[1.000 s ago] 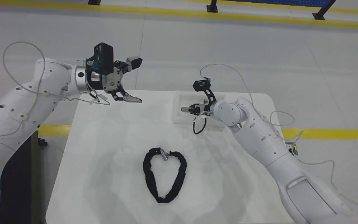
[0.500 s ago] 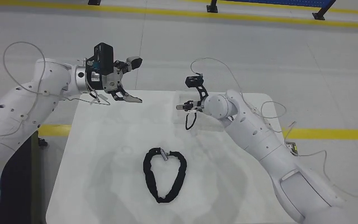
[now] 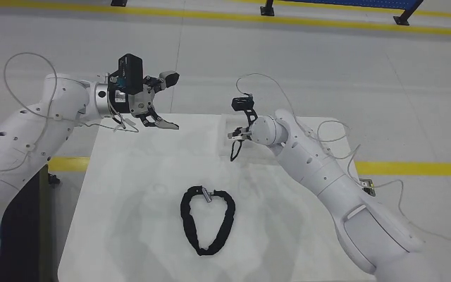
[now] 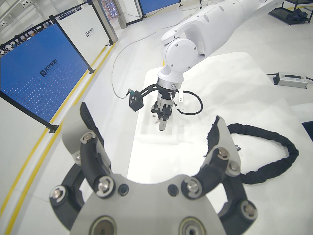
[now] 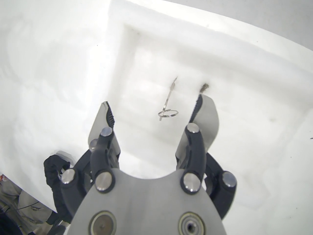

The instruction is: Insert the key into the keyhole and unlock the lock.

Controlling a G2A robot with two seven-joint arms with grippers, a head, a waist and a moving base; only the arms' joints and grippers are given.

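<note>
A small silver key (image 5: 168, 100) on a wire ring stands stuck in the floor of a white foam tray (image 5: 122, 18). My right gripper (image 5: 154, 106) hangs open just above the key, one finger on each side of it and apart from it. In the top view that gripper (image 3: 233, 137) is over the tray (image 3: 220, 144) at the table's far edge. The black fabric-sleeved chain lock (image 3: 206, 218) lies in a loop mid-table, its metal lock end (image 3: 203, 192) at the top. My left gripper (image 3: 168, 102) is open and empty, raised over the far left corner.
The white table (image 3: 127, 211) has rounded corners and bare room around the lock. The lock (image 4: 271, 147) curls just past my left gripper (image 4: 151, 133) in the left wrist view. Blue and white barrier panels (image 4: 41, 72) stand on the floor beyond the table.
My right arm has swung left along the far edge, carrying its open gripper over the foam tray and the key. The left arm and the lock have not moved.
</note>
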